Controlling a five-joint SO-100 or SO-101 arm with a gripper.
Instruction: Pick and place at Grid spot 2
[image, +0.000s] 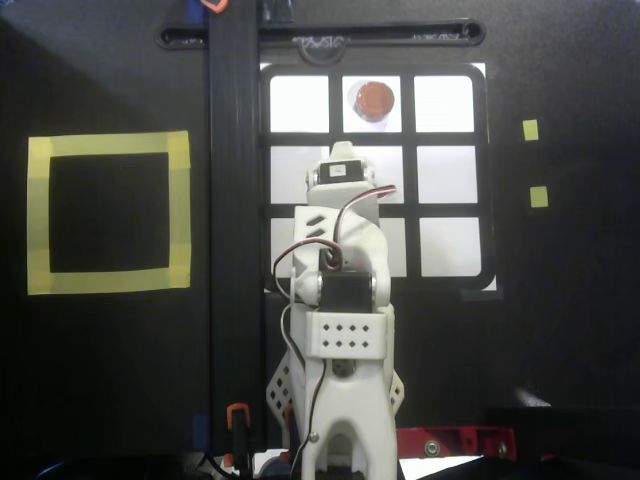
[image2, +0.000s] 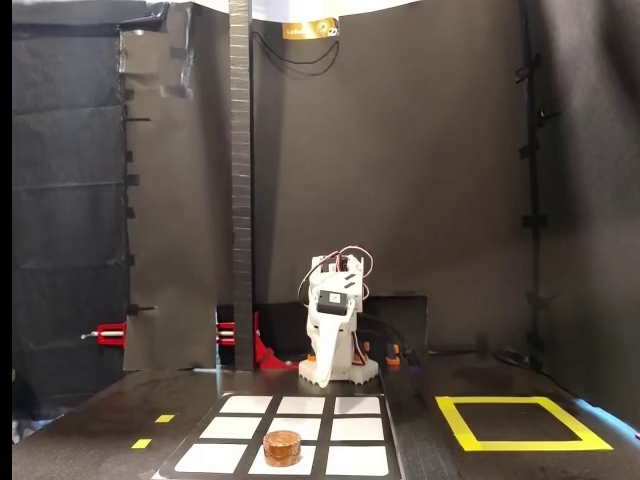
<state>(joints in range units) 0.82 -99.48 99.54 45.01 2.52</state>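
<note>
A small brown round disc (image: 373, 98) lies in Grid spot 2 (image: 356, 121), the middle cell of the grid row farthest from the arm's base. In the fixed view the disc (image2: 283, 447) sits in the middle cell (image2: 305, 461) of the nearest row. The white arm is folded back over its base. Its gripper (image2: 325, 370) slants forward and down near the grid's base-side edge, shut and holding nothing. From overhead the gripper (image: 342, 153) is mostly hidden under the wrist motor, above the grid's centre cell, well clear of the disc.
A black-framed 3x3 grid (image: 480, 180) of white cells lies before the base. A yellow-tape square (image: 108, 145) is at the left overhead and at the right (image2: 520, 438) in the fixed view. A black upright post (image: 234, 200) stands beside the grid. Two small yellow markers (image: 530, 130) lie right of the grid.
</note>
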